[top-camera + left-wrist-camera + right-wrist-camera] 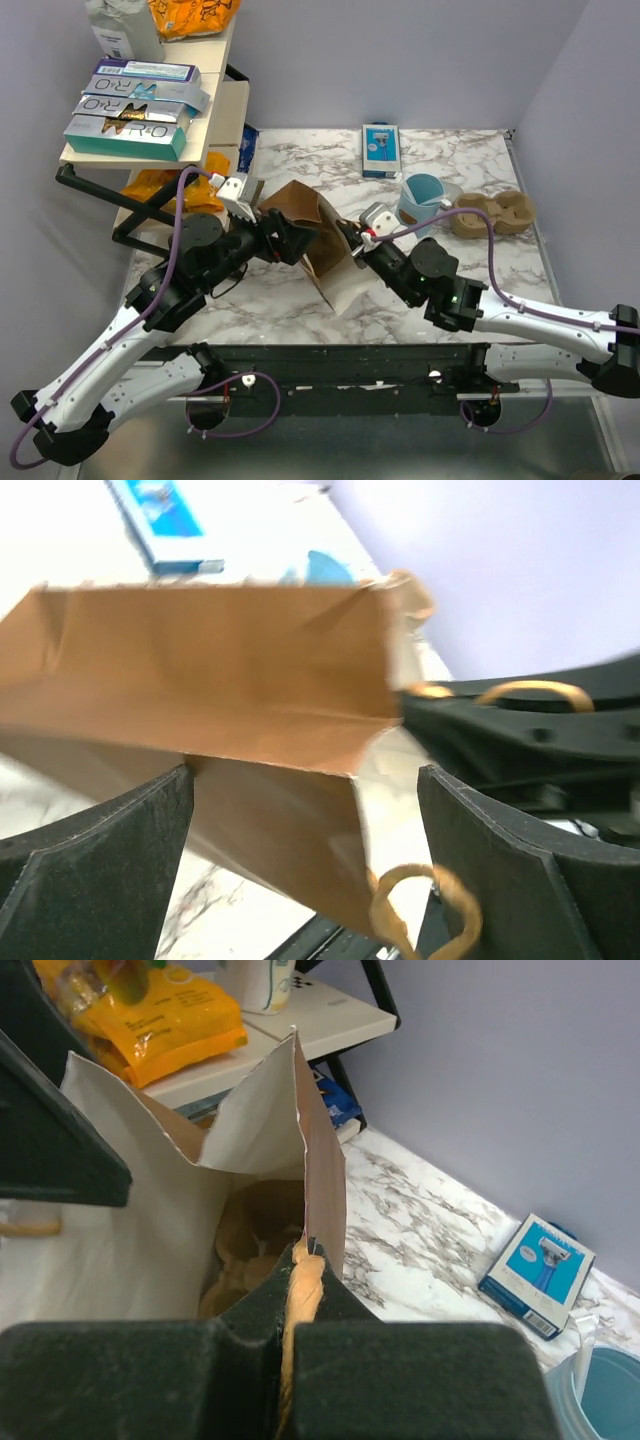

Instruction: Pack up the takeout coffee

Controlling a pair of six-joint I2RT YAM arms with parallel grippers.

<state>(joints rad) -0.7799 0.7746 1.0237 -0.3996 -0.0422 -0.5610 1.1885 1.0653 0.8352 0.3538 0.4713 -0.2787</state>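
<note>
Right hand [300, 1260] pinches bag handle [301, 1300]; left hand [305, 780] open, maybe touching.

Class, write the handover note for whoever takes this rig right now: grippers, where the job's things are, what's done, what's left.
Left gripper: open, straddling the paper bag.
Right gripper: shut on the bag's handle, holding its mouth open.
Coffee cup and lid: on the table; tan shapes lie inside the bag, unidentifiable.
Done: bag stands open, cup not yet loaded.
Left: put the cup inside, then release.
</note>
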